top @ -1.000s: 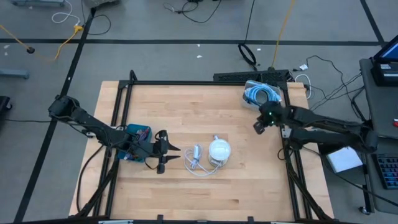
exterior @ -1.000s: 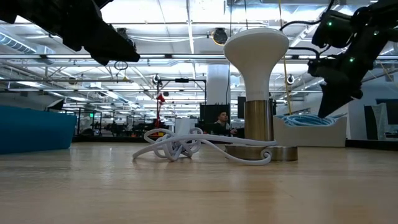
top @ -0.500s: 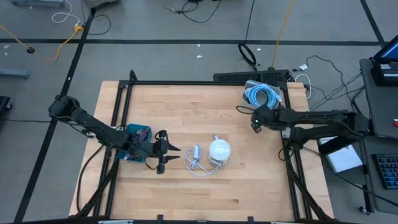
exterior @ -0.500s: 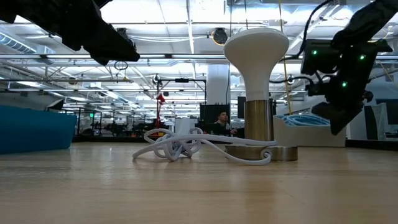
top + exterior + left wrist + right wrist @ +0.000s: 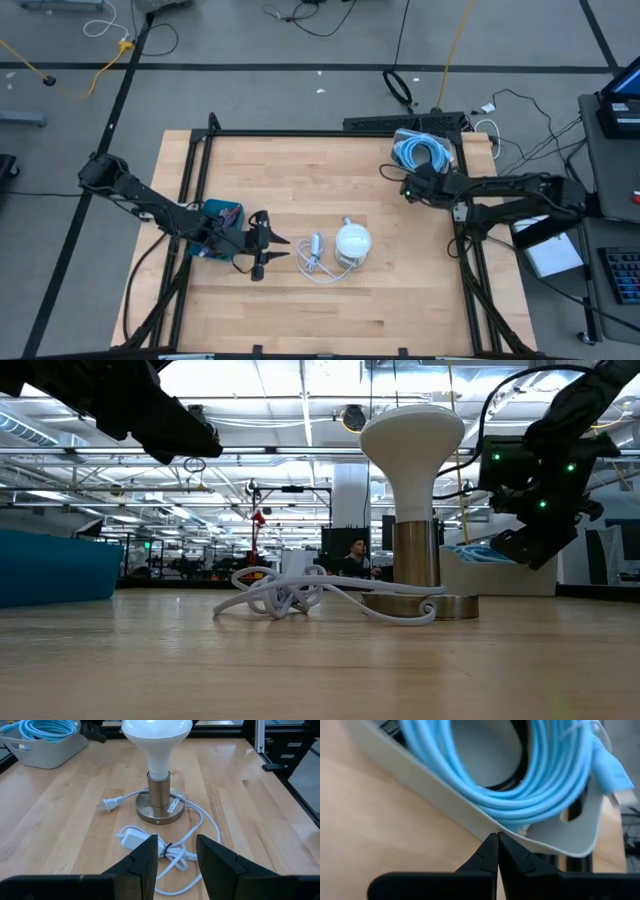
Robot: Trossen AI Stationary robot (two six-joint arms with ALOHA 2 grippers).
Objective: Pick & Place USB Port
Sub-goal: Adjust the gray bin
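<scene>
The right gripper [image 5: 497,842] sits at the rim of the grey bin [image 5: 445,143] in the far right corner of the worktop [image 5: 300,180], its jaws pressed fully together with nothing between them. In the right wrist view the closed tips meet right at the bin's near wall, just under the coil of light blue cable [image 5: 535,775] that fills the bin. That coil looks like the USB item the task names, and it lies wholly inside the bin, not yet lifted. With the jaws shut and empty at the rim, the arm seems to be lining up on the bin rather than grasping; they would have to part before any strand could be taken.

The left gripper [image 5: 174,852] hovers near the left-centre of the worktop, jaws partly apart and holding nothing. It points toward the lamp [image 5: 158,765], which stands upright on its round metal base near the middle of the worktop. The lamp's white cord [image 5: 172,851] lies in loose loops just beside the base, with its plug [image 5: 104,805] resting flat on the wood. A small blue object [image 5: 226,212] sits near the left arm; what it is cannot be told.

The 2 arms are well apart, so the left one appears parked clear of the right arm's work at the bin.
</scene>
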